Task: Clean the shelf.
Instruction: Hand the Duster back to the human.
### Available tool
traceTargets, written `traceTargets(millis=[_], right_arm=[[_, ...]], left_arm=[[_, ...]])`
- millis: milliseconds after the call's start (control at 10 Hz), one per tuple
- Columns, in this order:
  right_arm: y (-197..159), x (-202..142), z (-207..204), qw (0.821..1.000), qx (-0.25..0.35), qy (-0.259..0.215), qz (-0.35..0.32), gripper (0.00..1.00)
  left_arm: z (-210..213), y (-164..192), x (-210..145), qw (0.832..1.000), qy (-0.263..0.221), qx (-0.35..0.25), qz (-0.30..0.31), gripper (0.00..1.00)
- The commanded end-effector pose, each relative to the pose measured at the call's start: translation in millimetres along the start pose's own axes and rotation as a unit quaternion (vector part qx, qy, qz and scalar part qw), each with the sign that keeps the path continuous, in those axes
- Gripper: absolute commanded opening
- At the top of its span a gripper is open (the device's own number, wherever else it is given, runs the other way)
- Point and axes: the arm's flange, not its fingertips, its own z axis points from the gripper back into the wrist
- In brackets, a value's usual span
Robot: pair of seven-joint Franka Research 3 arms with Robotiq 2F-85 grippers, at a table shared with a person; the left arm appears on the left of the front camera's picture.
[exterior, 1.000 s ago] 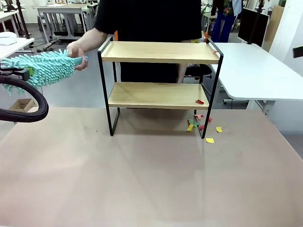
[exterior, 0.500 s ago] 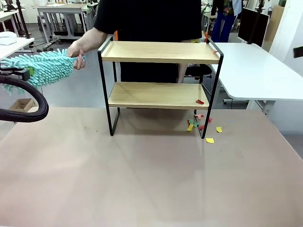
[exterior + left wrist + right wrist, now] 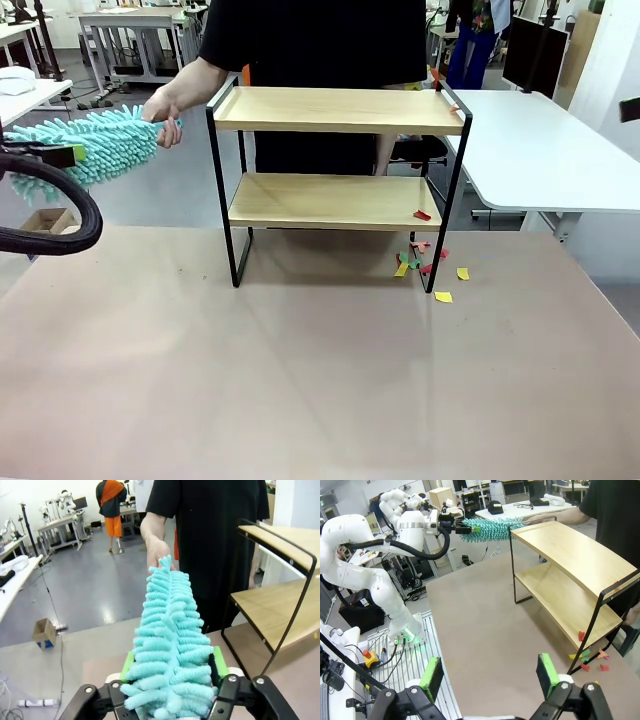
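Change since earlier: left hand [image 3: 170,700] has spread its fingers; a second ago they were pressed on the duster [image 3: 95,143], whose far end now sits slightly higher and closer to the shelf [image 3: 338,110].
Left hand: fingers spread, green pads [image 3: 218,661] standing on either side of the duster's fluffy turquoise head [image 3: 170,645]; whether the pads touch the fibres cannot be told. In the right wrist view this hand [image 3: 465,529] sits at the duster's end away from the shelf.
Duster: turquoise, shaggy, lying roughly level in the air, left of the shelf's top board, tilted a little up toward the shelf.
Person's hand [image 3: 163,105]: closed around the duster's end nearest the shelf, just beside the shelf's upper left corner.
Right hand [image 3: 492,677]: fingers spread wide with nothing between them, over the table [image 3: 300,380], well apart from the shelf.
Shelf: upright on the table's far half, two light wooden boards in a thin black frame, all four legs on the table.
Lower board: one red scrap [image 3: 422,215] near the shelf's right edge.
Paper scraps [image 3: 430,265]: red, green and yellow bits on the table around the shelf's front right leg.
Person [image 3: 310,40]: in a black shirt, standing behind the shelf.
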Motion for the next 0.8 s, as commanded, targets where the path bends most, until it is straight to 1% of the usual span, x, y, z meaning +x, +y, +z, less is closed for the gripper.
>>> traceTargets(millis=[0,200,400,500,700], right_arm=[[-2.1,2.8,-1.0,1.000,0.003,-0.012,0.012,1.00],[-2.1,2.8,-1.0,1.000,0.003,-0.012,0.012,1.00],[-2.1,2.8,-1.0,1.000,0.003,-0.012,0.012,1.00],[-2.1,2.8,-1.0,1.000,0.003,-0.012,0.012,1.00],[-2.1,2.8,-1.0,1.000,0.003,-0.012,0.012,1.00]], left_arm=[[16.4,15.2,39.1,0.999,-0.010,-0.013,0.039,1.00],[34.0,37.2,73.2,0.995,-0.022,-0.019,0.096,1.00],[51.9,72.8,106.1,0.985,-0.045,-0.018,0.168,1.00],[60.3,94.9,114.9,0.978,-0.060,-0.004,0.201,1.00],[78.1,141.6,116.0,0.966,-0.076,0.028,0.244,1.00]])
